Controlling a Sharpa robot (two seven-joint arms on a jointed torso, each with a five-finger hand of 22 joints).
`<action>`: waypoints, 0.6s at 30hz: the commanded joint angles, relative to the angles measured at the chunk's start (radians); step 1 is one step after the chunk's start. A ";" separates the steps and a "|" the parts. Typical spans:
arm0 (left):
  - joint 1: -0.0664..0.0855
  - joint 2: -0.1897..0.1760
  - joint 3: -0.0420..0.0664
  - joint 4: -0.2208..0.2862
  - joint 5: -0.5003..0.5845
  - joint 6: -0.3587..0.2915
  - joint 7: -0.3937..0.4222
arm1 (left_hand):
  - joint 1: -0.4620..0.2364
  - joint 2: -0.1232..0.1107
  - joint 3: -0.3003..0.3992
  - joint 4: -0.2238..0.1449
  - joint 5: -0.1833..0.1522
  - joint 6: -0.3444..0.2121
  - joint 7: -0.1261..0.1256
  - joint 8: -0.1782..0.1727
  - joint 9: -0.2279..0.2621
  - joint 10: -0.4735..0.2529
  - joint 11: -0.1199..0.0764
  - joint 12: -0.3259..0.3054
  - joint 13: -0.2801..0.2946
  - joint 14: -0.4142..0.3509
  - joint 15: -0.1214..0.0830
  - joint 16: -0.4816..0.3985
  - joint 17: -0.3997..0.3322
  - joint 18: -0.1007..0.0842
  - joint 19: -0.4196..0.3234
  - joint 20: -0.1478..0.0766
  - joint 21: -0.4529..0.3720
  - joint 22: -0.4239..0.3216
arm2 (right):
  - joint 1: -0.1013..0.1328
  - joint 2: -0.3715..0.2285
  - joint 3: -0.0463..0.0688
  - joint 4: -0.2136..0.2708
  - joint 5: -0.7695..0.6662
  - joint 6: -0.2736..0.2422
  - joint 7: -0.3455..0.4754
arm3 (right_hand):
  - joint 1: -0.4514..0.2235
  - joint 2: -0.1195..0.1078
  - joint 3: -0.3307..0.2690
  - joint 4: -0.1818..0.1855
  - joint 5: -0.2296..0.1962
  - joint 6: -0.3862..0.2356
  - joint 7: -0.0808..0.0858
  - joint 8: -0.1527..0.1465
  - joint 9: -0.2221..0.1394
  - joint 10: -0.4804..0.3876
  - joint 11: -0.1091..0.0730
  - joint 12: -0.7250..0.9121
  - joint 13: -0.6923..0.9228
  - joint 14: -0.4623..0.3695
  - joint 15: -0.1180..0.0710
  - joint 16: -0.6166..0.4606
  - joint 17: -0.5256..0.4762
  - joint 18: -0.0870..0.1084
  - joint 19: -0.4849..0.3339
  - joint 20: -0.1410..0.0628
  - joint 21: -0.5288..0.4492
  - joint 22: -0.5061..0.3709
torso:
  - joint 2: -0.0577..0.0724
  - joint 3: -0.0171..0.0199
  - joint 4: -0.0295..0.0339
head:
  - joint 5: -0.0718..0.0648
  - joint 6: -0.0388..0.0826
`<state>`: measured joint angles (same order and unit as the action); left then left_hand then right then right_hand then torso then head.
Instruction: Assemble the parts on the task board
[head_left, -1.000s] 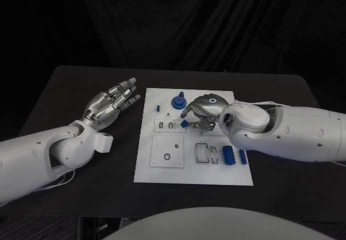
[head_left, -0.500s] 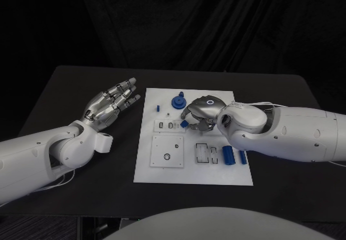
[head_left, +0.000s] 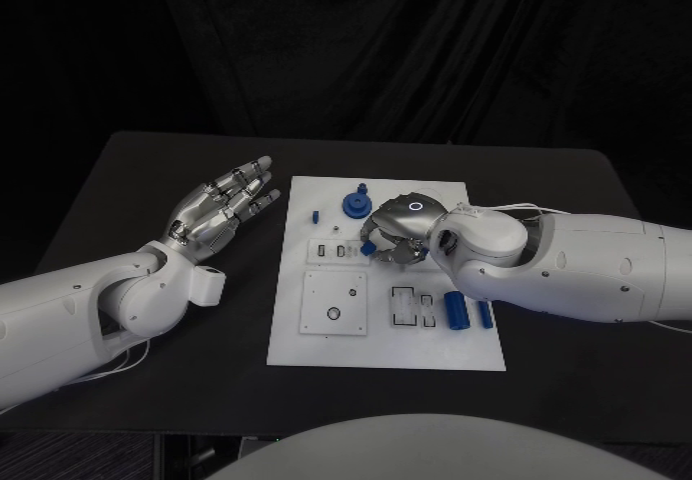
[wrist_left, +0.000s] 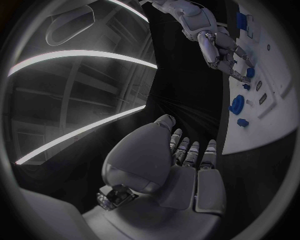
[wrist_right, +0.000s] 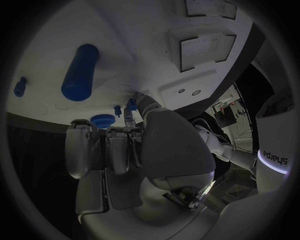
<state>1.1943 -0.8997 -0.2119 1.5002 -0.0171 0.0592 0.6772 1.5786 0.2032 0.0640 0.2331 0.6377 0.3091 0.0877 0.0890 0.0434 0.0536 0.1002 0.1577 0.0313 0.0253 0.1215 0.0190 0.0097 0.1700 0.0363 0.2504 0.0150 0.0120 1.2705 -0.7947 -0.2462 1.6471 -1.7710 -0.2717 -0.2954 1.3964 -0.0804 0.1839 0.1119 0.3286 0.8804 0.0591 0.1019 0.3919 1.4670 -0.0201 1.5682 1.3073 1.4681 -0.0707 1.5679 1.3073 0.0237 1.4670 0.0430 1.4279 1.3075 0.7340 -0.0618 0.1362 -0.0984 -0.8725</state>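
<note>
The white board (head_left: 387, 340) lay in the middle of the black table (head_left: 144, 180), running from the upper centre of the head view down toward its lower centre. The right hand (head_left: 397, 228) hung over the upper middle of the board, fingers curled downward. Compared with a second earlier, it had slid a little toward the left of the frame, and its white forearm had followed. A small blue piece (head_left: 369, 246) showed at the hand's fingertips, at the left edge of the hand; whether the fingers actually pinched it could not be told from the head view. In the right wrist view the fingers (wrist_right: 81, 145) stood side by side, bent over the board, with a tiny blue piece (wrist_right: 132, 104) just past the thumb tip.

The left hand (head_left: 219, 210) rested in the upper left of the head view, left of the board and apart from it, palm facing sideways with fingers spread and holding nothing. It had not moved since the earlier frames.

On the board, a blue round knob (head_left: 355, 205) sat just left of the right hand near the top edge, and a small blue peg (head_left: 316, 214) lay farther left. A blue cylinder (head_left: 457, 311) and a slimmer blue bar (head_left: 485, 314) lay side by side in the lower right part of the board, unchanged from before.
</note>
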 joint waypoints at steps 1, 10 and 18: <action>-0.002 0.002 0.001 0.001 -0.001 0.013 0.013 | 0.000 -0.009 0.006 -0.001 -0.005 -0.005 0.000 -0.005 0.000 -0.007 0.001 0.004 0.000 -0.001 0.006 0.003 0.002 0.012 -0.002 0.007 0.003 0.001 | -0.005 0.003 -0.001 -0.001 -0.007 -0.009 0.020 | -0.007 0.011 0.004 0.004 -0.005 0.028 -0.006 0.013 0.007 0.104 -0.007 0.003 0.263 0.103 -0.008 0.003 0.263 0.012 0.031 -0.007 0.000 0.217 | 0.000 -0.0006 -0.0006 | 0.002 0.000; -0.002 0.001 0.001 0.001 -0.001 0.013 0.011 | 0.000 -0.009 0.006 -0.001 -0.005 -0.005 0.000 -0.005 0.000 -0.007 0.001 0.004 0.000 -0.001 0.006 0.003 0.002 0.012 -0.002 0.007 0.003 0.001 | -0.006 0.001 -0.001 -0.003 -0.007 -0.079 0.037 | -0.011 0.035 0.007 0.008 -0.011 0.109 -0.008 0.053 0.032 0.104 -0.009 0.003 0.263 0.103 -0.011 0.003 0.263 0.011 0.032 -0.011 0.000 0.217 | -0.001 -0.0001 -0.0001 | 0.003 0.000; -0.003 0.000 0.001 0.002 -0.001 0.015 0.010 | 0.000 -0.009 0.006 -0.001 -0.005 -0.005 0.000 -0.005 0.000 -0.007 0.001 0.004 0.000 -0.001 0.006 0.003 0.002 0.012 -0.002 0.007 0.003 0.001 | -0.006 -0.009 -0.001 0.004 -0.007 -0.095 0.026 | 0.009 0.040 0.006 -0.011 -0.020 0.168 -0.007 0.085 0.061 0.104 -0.009 0.003 0.263 0.103 -0.011 0.003 0.263 0.012 0.031 -0.012 -0.001 0.217 | 0.000 0.0000 0.0004 | 0.006 0.000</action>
<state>1.1936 -0.9005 -0.2119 1.5000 -0.0171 0.0606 0.6767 1.5786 0.2032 0.0640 0.2331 0.6377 0.3091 0.0877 0.0890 0.0434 0.0535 0.1002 0.1577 0.0313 0.0253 0.1215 0.0190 0.0097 0.1701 0.0362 0.2504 0.0150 0.0119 1.2670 -0.8004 -0.2472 1.6469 -1.7716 -0.3317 -0.2720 1.3940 -0.0505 0.1917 0.1057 0.3119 1.0130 0.0726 0.1636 0.4194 1.4667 -0.0197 1.5682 1.3073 1.4644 -0.0743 1.5679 1.3073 0.0238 1.4670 0.0358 1.4279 1.3073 0.7333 -0.0619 0.1360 -0.0938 -0.8725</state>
